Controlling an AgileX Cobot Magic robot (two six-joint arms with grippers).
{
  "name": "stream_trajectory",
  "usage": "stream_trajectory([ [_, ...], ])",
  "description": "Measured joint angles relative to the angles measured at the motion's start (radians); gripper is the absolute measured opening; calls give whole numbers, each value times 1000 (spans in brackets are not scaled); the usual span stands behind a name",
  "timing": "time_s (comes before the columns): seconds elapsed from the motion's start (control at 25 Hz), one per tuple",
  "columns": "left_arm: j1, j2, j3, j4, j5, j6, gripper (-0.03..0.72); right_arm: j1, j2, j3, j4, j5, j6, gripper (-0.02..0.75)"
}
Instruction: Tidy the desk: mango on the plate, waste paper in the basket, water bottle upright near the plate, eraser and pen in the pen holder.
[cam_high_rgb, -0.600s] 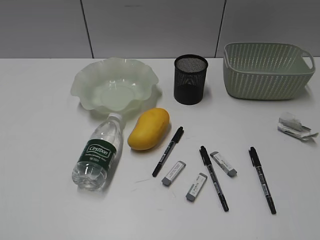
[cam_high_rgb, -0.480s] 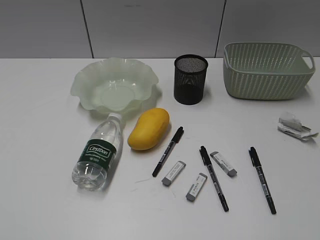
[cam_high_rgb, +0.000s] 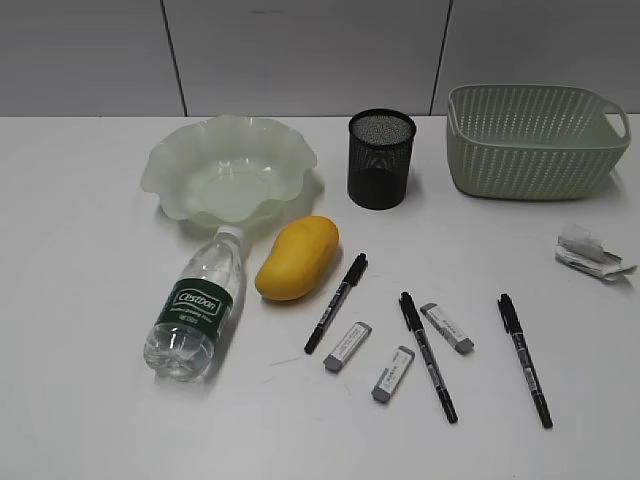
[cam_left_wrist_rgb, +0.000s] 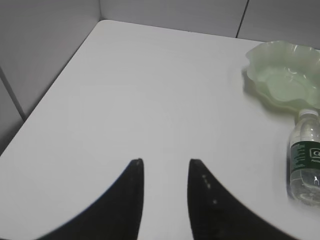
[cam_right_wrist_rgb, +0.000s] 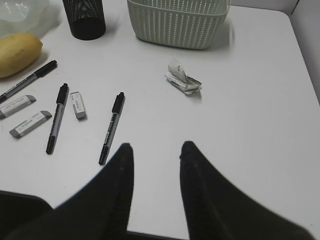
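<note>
On the white desk (cam_high_rgb: 90, 400) a yellow mango (cam_high_rgb: 297, 257) lies in front of the pale green ruffled plate (cam_high_rgb: 232, 170). The water bottle (cam_high_rgb: 197, 304) lies on its side left of the mango. The black mesh pen holder (cam_high_rgb: 381, 158) and the sage-green basket (cam_high_rgb: 535, 140) stand at the back. The crumpled waste paper (cam_high_rgb: 591, 251) lies at the right. Three black pens (cam_high_rgb: 338, 300) and three grey erasers (cam_high_rgb: 347, 346) lie in the middle front. My left gripper (cam_left_wrist_rgb: 165, 162) is open and empty over bare desk, far left of the bottle (cam_left_wrist_rgb: 305, 157). My right gripper (cam_right_wrist_rgb: 156, 146) is open and empty, near a pen (cam_right_wrist_rgb: 111, 127) and short of the paper (cam_right_wrist_rgb: 183, 80).
The desk's left edge and corner show in the left wrist view (cam_left_wrist_rgb: 55, 85). A grey panelled wall runs behind the desk. Neither gripper shows in the exterior view.
</note>
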Motion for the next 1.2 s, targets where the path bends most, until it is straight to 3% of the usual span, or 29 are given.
stream_trajectory([
  [0.44, 0, 0, 0, -19, 0, 1, 226, 0, 0, 0, 0, 0, 0, 268],
  [0.52, 0, 13, 0, -59, -7, 57, 226, 0, 0, 0, 0, 0, 0, 268],
  [0.56, 0, 37, 0, -112, -14, 135, 227, 0, 0, 0, 0, 0, 0, 268],
  [0.6, 0, 118, -10, -233, -33, 320, 235, 0, 0, 0, 0, 0, 0, 268],
  [0.64, 0, 118, -10, -233, -33, 320, 235, 0, 0, 0, 0, 0, 0, 268],
  [0.84, 0, 436, -29, -596, -304, 631, 259, 0, 0, 0, 0, 0, 0, 268],
  [1.04, -8, 876, -74, -1013, -475, 1072, 312, 0, 0, 0, 0, 0, 0, 268],
  [1.12, -50, 1030, -124, -1102, -491, 1170, 322, 0, 0, 0, 0, 0, 0, 268],
  [1.2, -151, 1165, -194, -1117, -530, 1210, 321, 0, 0, 0, 1, 0, 0, 268],
])
